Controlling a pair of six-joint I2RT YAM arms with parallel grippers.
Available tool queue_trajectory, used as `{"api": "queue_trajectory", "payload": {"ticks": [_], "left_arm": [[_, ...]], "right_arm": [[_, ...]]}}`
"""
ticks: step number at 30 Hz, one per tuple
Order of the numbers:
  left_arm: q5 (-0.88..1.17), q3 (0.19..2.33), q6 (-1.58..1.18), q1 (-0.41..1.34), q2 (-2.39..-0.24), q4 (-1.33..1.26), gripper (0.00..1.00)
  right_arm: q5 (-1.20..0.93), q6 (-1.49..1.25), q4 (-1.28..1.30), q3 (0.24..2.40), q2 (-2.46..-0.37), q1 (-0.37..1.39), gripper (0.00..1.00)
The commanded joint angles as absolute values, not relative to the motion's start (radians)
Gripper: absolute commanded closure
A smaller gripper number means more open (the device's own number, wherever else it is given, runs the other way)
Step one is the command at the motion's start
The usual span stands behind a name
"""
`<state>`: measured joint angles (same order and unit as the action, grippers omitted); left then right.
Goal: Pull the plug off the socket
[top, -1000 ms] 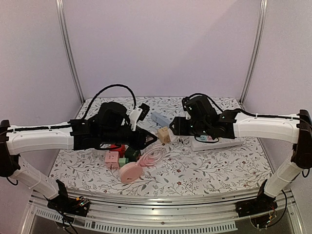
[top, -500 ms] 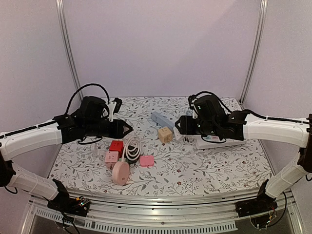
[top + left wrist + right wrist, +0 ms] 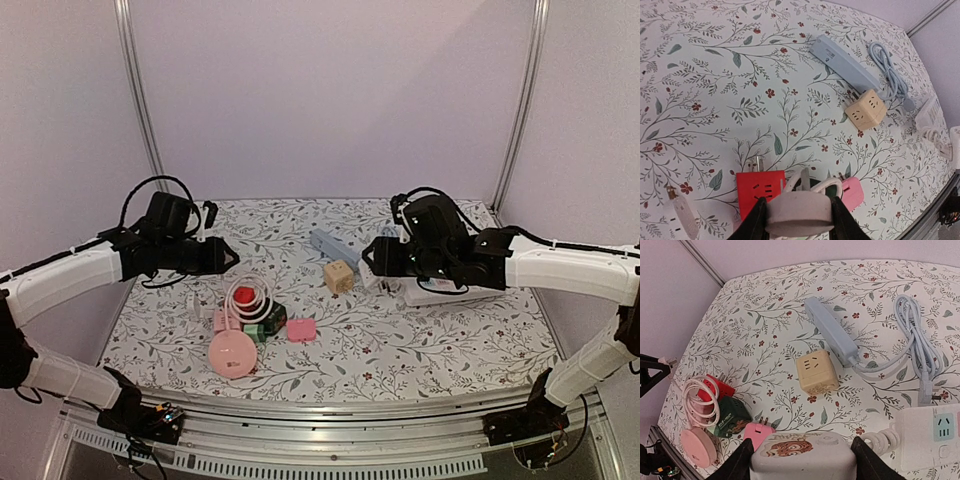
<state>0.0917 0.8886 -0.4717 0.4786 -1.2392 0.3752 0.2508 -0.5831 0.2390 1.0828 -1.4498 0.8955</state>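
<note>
Left gripper (image 3: 800,221) clasped a white rounded plug (image 3: 799,207); right gripper (image 3: 802,462) clamped a white sticker-faced socket block (image 3: 802,450). Pull looked done; next, opening the left gripper.

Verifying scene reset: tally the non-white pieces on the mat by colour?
Pink: 3 - pink reel, pink plug, pink cube
Red: 1 - red cube
Green: 2 - green adapter, light green piece
Beige: 1 - beige cube socket
Blue-grey: 1 - blue-grey power strip
Total: 8
</note>
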Motion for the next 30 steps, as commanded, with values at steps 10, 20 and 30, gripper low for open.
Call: {"api": "queue_trajectory", "payload": {"ticks": [10,20,30], "left_arm": [[0.126,0.86,-0.497,0.429,-1.296,0.349,0.77],[0.067,0.862,-0.501,0.419,-1.207,0.404,0.01],[0.169,0.863,-0.504,0.44,-1.036,0.446,0.0]], "right_arm": [[0.223,-0.583,0.182,1.079,-1.417,0.89,0.83],[0.141,-0.559,0.154,1.087,-1.406,0.891,0.83],[0.056,-0.556,0.124,1.105,-1.428,0.905,0.82]]}}
